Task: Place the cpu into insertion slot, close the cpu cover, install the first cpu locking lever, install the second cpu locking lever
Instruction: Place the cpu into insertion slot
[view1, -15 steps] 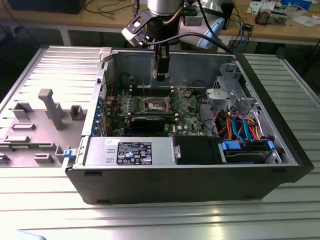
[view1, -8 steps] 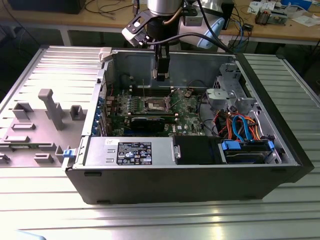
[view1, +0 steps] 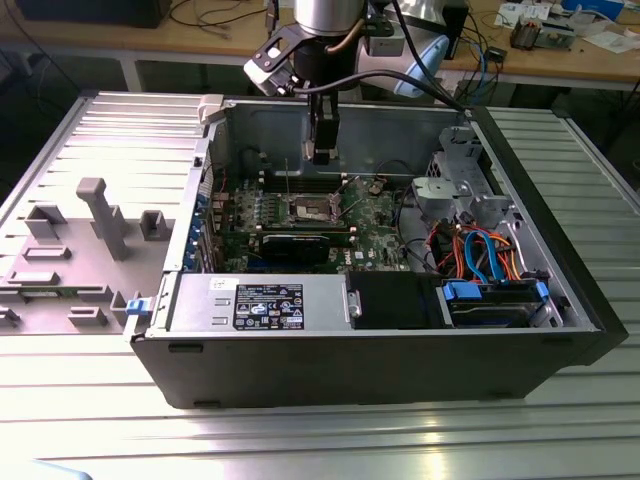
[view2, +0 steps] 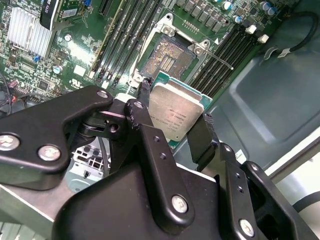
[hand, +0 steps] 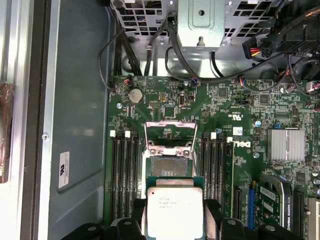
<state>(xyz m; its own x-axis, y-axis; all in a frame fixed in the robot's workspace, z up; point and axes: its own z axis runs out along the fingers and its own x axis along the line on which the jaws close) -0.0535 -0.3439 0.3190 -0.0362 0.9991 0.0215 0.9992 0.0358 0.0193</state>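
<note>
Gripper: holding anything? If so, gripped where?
Yes. The gripper holds the cpu, pinched by two opposite side edges, not yet seated in the insertion slot.

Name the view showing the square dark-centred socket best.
Second wrist view: the square dark-centred socket lies exposed. In the first wrist view the silver square chip overlaps its edge; the exterior view shows it far off.

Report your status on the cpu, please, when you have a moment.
Status: gripper shut on the cpu, short of the insertion slot. Slot bare, cpu cover raised. Nothing seen between.
</note>
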